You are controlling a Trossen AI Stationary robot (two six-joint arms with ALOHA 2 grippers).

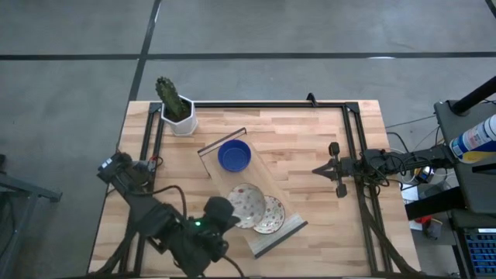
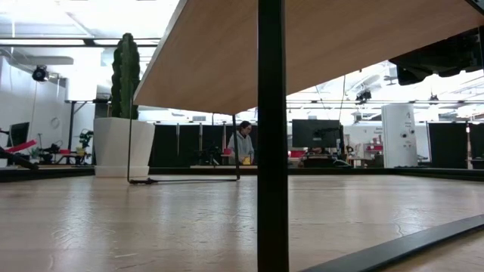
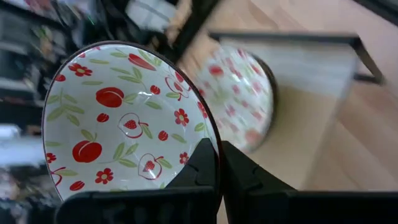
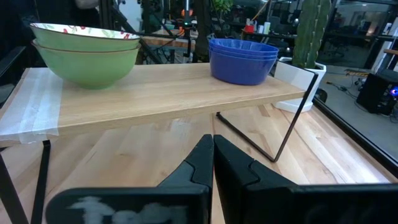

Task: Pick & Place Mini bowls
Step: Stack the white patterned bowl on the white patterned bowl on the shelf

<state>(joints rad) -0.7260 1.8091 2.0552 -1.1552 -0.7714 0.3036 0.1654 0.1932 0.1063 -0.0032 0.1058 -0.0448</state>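
A raised wooden shelf (image 1: 273, 186) crosses the table slantwise. A stack of cobalt blue mini bowls (image 1: 234, 156) (image 4: 242, 59) stands near its far end. Two cream floral bowls with green outsides are near its near end. One floral bowl (image 1: 271, 216) (image 3: 242, 99) rests on the shelf. My left gripper (image 1: 229, 211) (image 3: 219, 162) is shut on the other floral bowl (image 1: 245, 203) (image 3: 124, 121). My right gripper (image 1: 319, 169) (image 4: 213, 152) is shut and waits off the shelf's right side, touching nothing. The low view shows no bowl. My left gripper has the floral bowl by its rim (image 3: 210, 138), on the side toward the table's near-left corner. One finger (image 3: 198, 167) is inside the bowl and the other is outside the wall. The bowl shows tilted in the wrist view; whether its foot touches the shelf I cannot tell.
A white hexagonal pot with a cactus (image 1: 177, 111) (image 2: 121, 143) stands at the table's far left. The shelf's thin black legs (image 2: 272, 136) (image 4: 292, 118) stand under its ends, and a black frame rail (image 1: 353, 147) runs along the table's edges. Bare wood (image 1: 310, 139) lies between the shelf and my right gripper.
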